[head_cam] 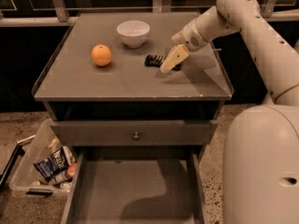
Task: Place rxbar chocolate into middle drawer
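Observation:
The rxbar chocolate (154, 60), a small black bar, lies on the grey cabinet top to the right of centre, just in front of the white bowl. My gripper (168, 62) hangs from the arm coming in from the upper right; its cream tip is down at the bar's right end and covers part of it. The middle drawer (135, 190) is pulled out below the cabinet at the bottom of the view, with a bare grey floor and low side walls.
An orange (101, 55) and a white bowl (133, 32) sit on the cabinet top (93, 85). A shut drawer front with a round knob (136, 136) is above the open drawer. A clear bin (28, 171) holding a blue-and-white snack bag (52, 163) stands on the floor at left.

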Tool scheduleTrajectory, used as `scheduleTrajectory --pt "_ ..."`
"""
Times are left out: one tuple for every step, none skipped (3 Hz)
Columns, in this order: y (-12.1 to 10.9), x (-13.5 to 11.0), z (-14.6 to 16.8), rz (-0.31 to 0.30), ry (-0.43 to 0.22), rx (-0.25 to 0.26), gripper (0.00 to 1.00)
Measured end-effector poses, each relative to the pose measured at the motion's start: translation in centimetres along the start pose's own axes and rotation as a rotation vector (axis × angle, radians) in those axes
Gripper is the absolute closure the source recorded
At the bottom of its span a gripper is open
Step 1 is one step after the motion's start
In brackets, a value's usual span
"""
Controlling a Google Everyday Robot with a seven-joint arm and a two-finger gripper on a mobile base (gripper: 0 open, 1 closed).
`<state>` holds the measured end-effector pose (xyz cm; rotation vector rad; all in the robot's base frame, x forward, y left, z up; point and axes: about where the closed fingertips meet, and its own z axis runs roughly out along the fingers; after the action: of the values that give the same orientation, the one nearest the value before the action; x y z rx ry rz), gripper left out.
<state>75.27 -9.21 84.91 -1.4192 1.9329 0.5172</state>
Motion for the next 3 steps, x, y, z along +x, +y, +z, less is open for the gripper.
scheduleTrajectory --pt "0.27 0.36 0.76 0.010 0.001 -0.018 0.00" --pt "0.49 0.69 1.44 0.023 0.002 -0.028 0.00" --pt "0.49 0.69 1.44 0.023 0.002 -0.028 0.19"
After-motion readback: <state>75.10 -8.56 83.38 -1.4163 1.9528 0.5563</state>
